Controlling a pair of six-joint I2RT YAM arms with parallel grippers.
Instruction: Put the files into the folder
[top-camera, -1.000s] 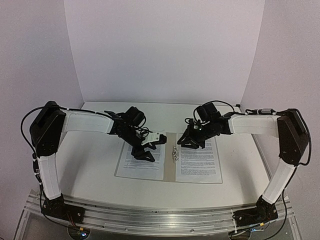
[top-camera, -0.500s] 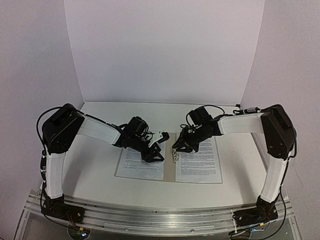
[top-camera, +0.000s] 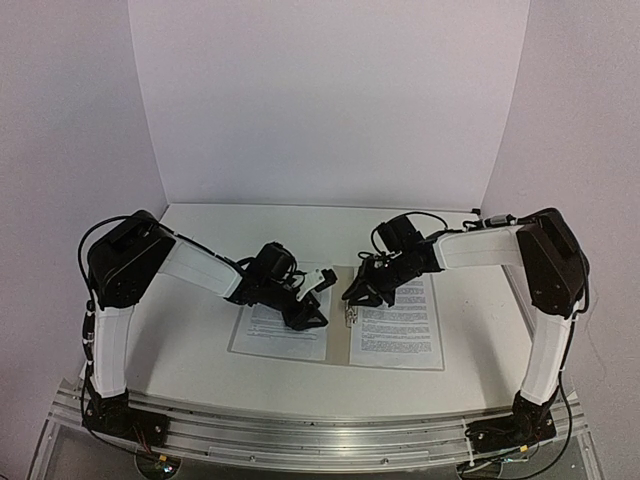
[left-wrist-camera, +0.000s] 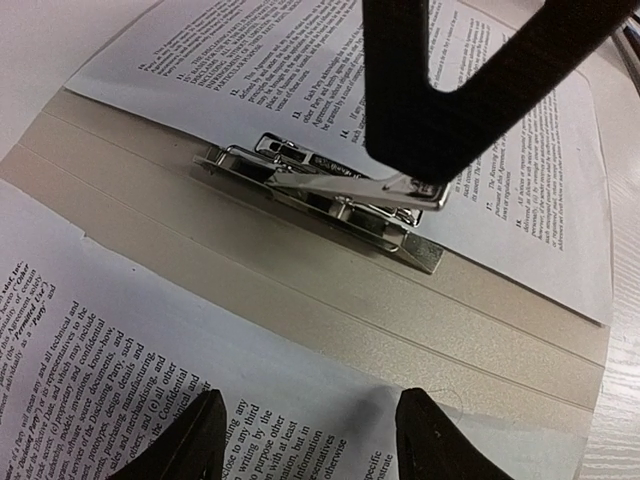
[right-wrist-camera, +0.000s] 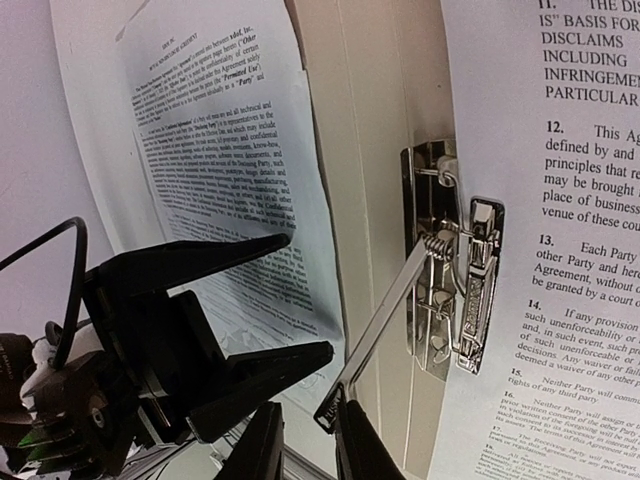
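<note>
Noted folder (left-wrist-camera: 150, 210) open flat under both claws, one sheet per flap: L sheet (left-wrist-camera: 100, 330) directly below L claw (left-wrist-camera: 308, 415), R sheet (right-wrist-camera: 560, 200) just beside R claw (right-wrist-camera: 308, 415). Found L claw wide open, empty, down at sheet, w/ clip (left-wrist-camera: 320, 185) just ahead of it on spine. Found R claw slightly open at tip of raised lever (right-wrist-camera: 385, 320). Judged approx. halfway: sheets lie on folder, seemingly not yet under clip; fastening & closing cover left to do. No brand seen. Legible on R sheet: "DISCLAIMS", "INCLUDING", "PARTICULAR", clauses "12.", "13.", "14.", "Each Party". On L sheet: "Confidential".
</note>
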